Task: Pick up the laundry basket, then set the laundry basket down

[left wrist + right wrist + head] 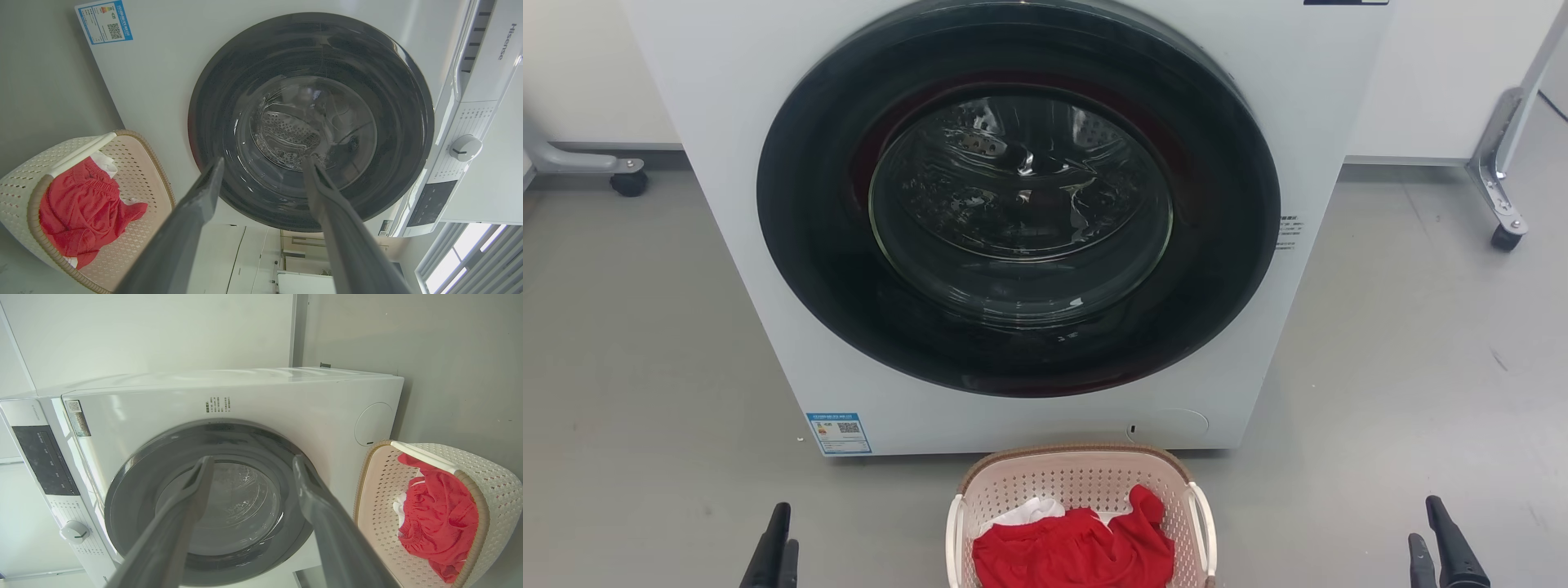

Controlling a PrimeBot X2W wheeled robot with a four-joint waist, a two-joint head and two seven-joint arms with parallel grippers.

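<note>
Dark fingers of the left hand (780,541) and the right hand (1426,531) poke up at the lower corners of the head view, well apart from everything. Each wrist view shows its two fingers spread wide with nothing between them. Between the hands the laundry basket (1078,486) stands upright on the grey floor (645,343), just in front of the foot of a white front-loading washing machine (1327,122). It is roughly centred under the machine's round dark glass door (1021,204), which is closed. A crumpled red garment (1074,554) lies in the basket over a bit of white cloth (1031,511). A blue label (838,432) sits at the machine's lower left corner. The floor is smooth and matt, meeting a pale wall (588,73) behind, where metal legs on black casters (629,181) stand to either side of the machine.
</note>
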